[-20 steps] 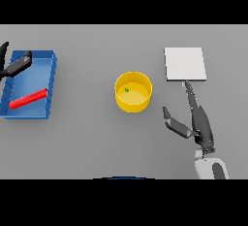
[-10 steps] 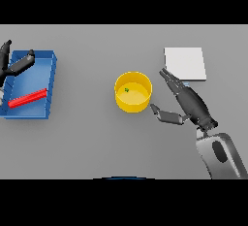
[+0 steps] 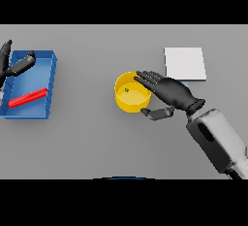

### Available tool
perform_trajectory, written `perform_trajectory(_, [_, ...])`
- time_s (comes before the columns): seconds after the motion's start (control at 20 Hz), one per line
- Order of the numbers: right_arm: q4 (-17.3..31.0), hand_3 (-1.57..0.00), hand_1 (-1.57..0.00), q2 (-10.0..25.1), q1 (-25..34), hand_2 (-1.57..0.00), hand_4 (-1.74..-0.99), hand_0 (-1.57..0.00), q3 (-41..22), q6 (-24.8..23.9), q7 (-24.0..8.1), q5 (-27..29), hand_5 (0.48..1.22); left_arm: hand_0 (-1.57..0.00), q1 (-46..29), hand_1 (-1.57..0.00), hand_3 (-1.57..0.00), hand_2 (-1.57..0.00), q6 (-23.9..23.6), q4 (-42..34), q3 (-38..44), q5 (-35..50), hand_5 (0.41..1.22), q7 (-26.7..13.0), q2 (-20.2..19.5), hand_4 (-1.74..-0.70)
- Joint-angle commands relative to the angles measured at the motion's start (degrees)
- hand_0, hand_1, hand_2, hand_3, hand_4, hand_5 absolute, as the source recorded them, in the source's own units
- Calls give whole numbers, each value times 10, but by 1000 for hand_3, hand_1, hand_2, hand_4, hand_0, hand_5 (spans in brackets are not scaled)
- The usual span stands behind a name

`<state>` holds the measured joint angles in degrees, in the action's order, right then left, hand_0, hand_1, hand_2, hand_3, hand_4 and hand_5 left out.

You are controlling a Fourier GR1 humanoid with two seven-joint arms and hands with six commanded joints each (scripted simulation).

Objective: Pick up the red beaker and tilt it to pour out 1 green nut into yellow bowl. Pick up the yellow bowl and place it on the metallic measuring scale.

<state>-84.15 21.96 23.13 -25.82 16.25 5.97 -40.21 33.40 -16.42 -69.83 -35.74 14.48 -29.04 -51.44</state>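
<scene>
The right hand reaches over the bowl's right rim, fingers spread and thumb below, gripping nothing yet; 1 nut lies inside; a careless closure could tip the bowl and spill it, short of the scale; the left hand idles open by the tray.

Dark hands, white-grey forearm, black slot.

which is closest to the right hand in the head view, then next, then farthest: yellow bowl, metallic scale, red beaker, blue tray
From the right hand:
1. Yellow bowl, just to its left, its fingers reaching over the rim.
2. Metallic scale, behind the hand, towards the table's far right.
3. Blue tray, far left.
4. Red beaker, lying inside that tray, farther left than the tray's near wall.
</scene>
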Motion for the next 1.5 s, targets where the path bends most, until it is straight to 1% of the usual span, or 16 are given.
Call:
perform_trajectory(0.0, [6, 1, 1, 0, 9, 1, -1274, 1, -9, 11, 6, -3, 662, 0, -7, 1, 1, 1, -2, -4, 2, 3, 721, 1, -3, -799])
perform_trajectory(0.15, [35, 1, 1, 6, 44, 1, -1269, 1, -27, 36, 24, -13, 683, 1, -4, 1, 1, 1, -3, -2, -3, -1, 717, 1, 3, -796])
perform_trajectory(0.35, [85, 1, 1, -9, 76, 1, -1246, 1, -52, 56, 39, -21, 686, 1, 3, 1, 1, 1, 1, 6, -5, -4, 723, 5, 7, -794])
perform_trajectory(0.55, [133, 1, 1, -26, 108, 1, -1260, 1, -71, 72, 38, -31, 679, 1, 3, 1, 1, 1, 8, 9, 2, 0, 733, 12, -3, -796])
perform_trajectory(0.6, [131, 1, 1, -24, 106, 1, -1270, 1, -77, 78, 44, -33, 678, 1, 6, 1, 1, 1, 6, 4, 0, -3, 734, 7, -5, -795])
perform_trajectory(0.7, [148, 1, 1, -30, 116, 1, -1288, 1, -84, 88, 38, -37, 671, 1, 7, 1, 1, 1, 7, 8, 3, 2, 735, -3, -3, -798])
perform_trajectory(0.85, [166, 1, 1, -31, 130, 1, -1303, 1, -91, 97, 36, -44, 674, 1, 7, 1, 1, 1, 6, 12, 1, -2, 738, 3, -1, -799])
perform_trajectory(0.95, [172, 1, 1, -26, 135, 1, -1307, 1, -100, 106, 43, -50, 690, 1, 5, 1, 1, 1, 7, 7, 2, -2, 735, 8, -6, -797])
perform_trajectory(1.05, [178, 1, 1, -37, 139, 1, -1304, 1, -106, 108, 32, -54, 713, 1, 5, 1, 1, 1, 13, 21, 4, 1, 731, 16, -2, -793])
perform_trajectory(1.1, [181, -11, 1, -38, 140, -4, -1308, 1, -110, 107, 34, -57, 729, 1, 9, 1, 1, 1, 12, 17, 1, -1, 729, 8, 0, -793])
perform_trajectory(1.15, [187, -49, -10, -45, 142, -30, -1321, 1, -110, 111, 21, -57, 756, 1, 5, 1, 1, 1, 9, 14, 2, 0, 727, 12, -1, -792])
perform_trajectory(1.2, [188, -94, -40, -43, 146, -68, -1339, -16, -113, 114, 19, -61, 784, 1, 4, 1, 1, 1, 6, 10, 1, -2, 725, 14, -2, -792])
perform_trajectory(1.25, [190, -160, -107, -45, 151, -133, -1362, -93, -116, 113, 15, -66, 820, 1, 5, 1, 1, 1, 7, 6, 3, -1, 723, 12, -6, -792])
perform_trajectory(1.3, [177, -249, -236, -44, 144, -233, -1387, -258, -124, 114, 20, -69, 900, 1, 8, 1, 1, 1, 7, 9, 4, 0, 722, 11, -3, -793])
perform_trajectory(1.35, [181, -359, -437, -38, 143, -388, -1425, -508, -125, 116, 31, -69, 964, 1, 15, 1, 1, 1, 12, 14, 5, 2, 723, 6, -2, -793])
perform_trajectory(1.45, [180, -594, -846, -34, 148, -814, -1534, -891, -123, 137, 24, -63, 1057, 1, 7, 1, 1, 1, 5, 2, 6, 3, 726, 3, -7, -796])
